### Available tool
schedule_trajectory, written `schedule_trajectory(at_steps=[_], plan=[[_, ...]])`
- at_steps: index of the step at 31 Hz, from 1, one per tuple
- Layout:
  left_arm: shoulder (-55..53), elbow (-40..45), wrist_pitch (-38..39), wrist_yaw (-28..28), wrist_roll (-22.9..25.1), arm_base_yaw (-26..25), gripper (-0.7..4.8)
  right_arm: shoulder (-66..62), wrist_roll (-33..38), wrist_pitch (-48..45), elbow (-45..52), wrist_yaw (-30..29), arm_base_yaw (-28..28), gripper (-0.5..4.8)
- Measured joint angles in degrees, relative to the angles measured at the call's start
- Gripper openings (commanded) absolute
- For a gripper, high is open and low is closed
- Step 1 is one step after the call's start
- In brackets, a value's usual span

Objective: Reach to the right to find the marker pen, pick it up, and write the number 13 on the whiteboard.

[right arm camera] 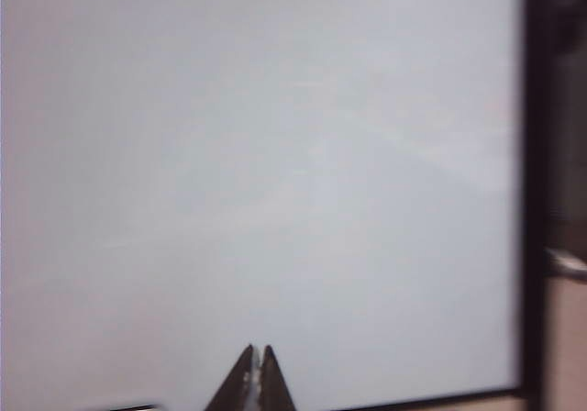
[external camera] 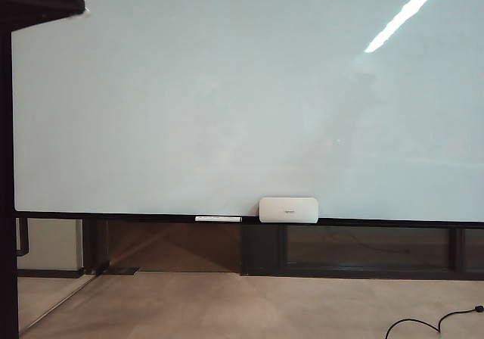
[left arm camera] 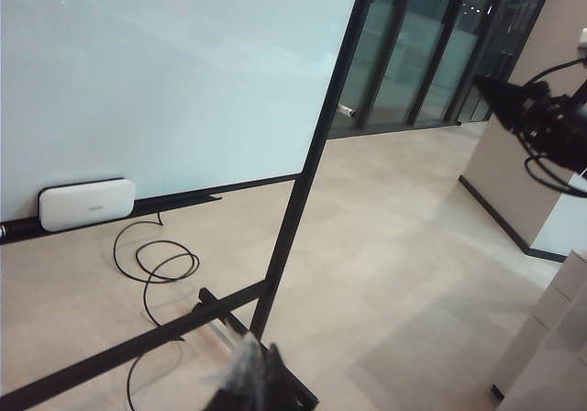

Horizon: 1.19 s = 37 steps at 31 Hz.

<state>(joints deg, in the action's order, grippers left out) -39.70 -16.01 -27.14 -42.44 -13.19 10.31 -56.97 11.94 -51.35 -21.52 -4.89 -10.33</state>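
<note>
Facing the bare whiteboard (right arm camera: 275, 154), right gripper (right arm camera: 257, 379) pinched together; left gripper (left arm camera: 252, 383) blurred, shut and empty.

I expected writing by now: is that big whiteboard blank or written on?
Blank. The whiteboard shows only ceiling-light reflections in the exterior view, no digits. The right gripper, shut and empty, points at bare board; the left gripper is also shut and empty.

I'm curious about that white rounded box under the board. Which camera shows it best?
The exterior view: the white rounded box sits square-on on the whiteboard ledge. The left wrist view shows it obliquely; the right wrist view doesn't show it.
</note>
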Motion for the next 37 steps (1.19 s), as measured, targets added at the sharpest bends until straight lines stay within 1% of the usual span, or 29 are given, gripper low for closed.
schedule_trajectory(at_steps=[2,5,8,10,12,14,18,20,24,27,31,33,35,37], plan=[[-2.2,-0.5,-0.4,0.0,0.0,1.0,-0.05,-0.1,-0.3,7.3,-4.1,0.1,-3.0,0.14],[-4.7,-1.1,-1.3,-0.7,0.0,1.4,-0.05,-1.3,-2.9,14.2,-8.2,-1.0,-5.6,0.14],[-6.6,-1.9,-4.3,-0.5,0.5,2.3,-0.05,-2.9,-4.1,16.0,-10.5,-4.2,-9.6,0.13],[-7.8,-2.4,-5.6,0.4,2.0,2.7,-0.05,-3.6,-4.2,16.2,-11.4,-6.7,-11.9,0.13],[-8.8,-2.4,-6.8,1.4,2.7,2.7,-0.05,-4.9,-4.3,15.7,-12.5,-7.8,-12.9,0.13],[-10.0,-2.4,-8.1,2.1,2.9,3.1,-0.05,-7.4,-4.5,13.5,-12.9,-7.4,-14.4,0.13],[-11.4,-2.4,-12.3,7.1,3.8,5.6,-0.06,-14.0,-4.6,9.4,-12.8,-5.2,-16.2,0.13],[-12.5,-3.0,-12.9,9.0,4.4,6.5,-0.05,-19.2,-4.7,6.4,-13.1,-5.2,-16.2,0.13],[-15.8,-5.4,-13.2,8.0,4.6,6.6,-0.05,-27.6,-4.8,3.3,-14.9,-5.6,-16.7,0.14],[-18.7,-5.4,-14.2,7.5,6.7,6.6,-0.05,-32.5,-7.0,0.7,-16.8,-6.6,-16.7,0.14],[-24.0,-6.7,-15.0,2.3,8.1,6.6,-0.05,-38.4,-11.2,-1.7,-20.1,-8.0,-16.7,0.13],[-25.5,-7.1,-15.7,1.8,8.7,6.6,-0.05,-41.5,-12.6,-1.9,-22.8,-8.3,-16.7,0.13],[-27.5,-7.1,-17.1,1.6,9.6,6.6,-0.05,-44.4,-13.1,-1.9,-25.4,-9.6,-17.1,0.13],[-29.2,-7.1,-18.3,1.6,9.8,6.6,-0.05,-47.5,-13.2,-2.3,-29.0,-13.3,-18.0,0.13]])
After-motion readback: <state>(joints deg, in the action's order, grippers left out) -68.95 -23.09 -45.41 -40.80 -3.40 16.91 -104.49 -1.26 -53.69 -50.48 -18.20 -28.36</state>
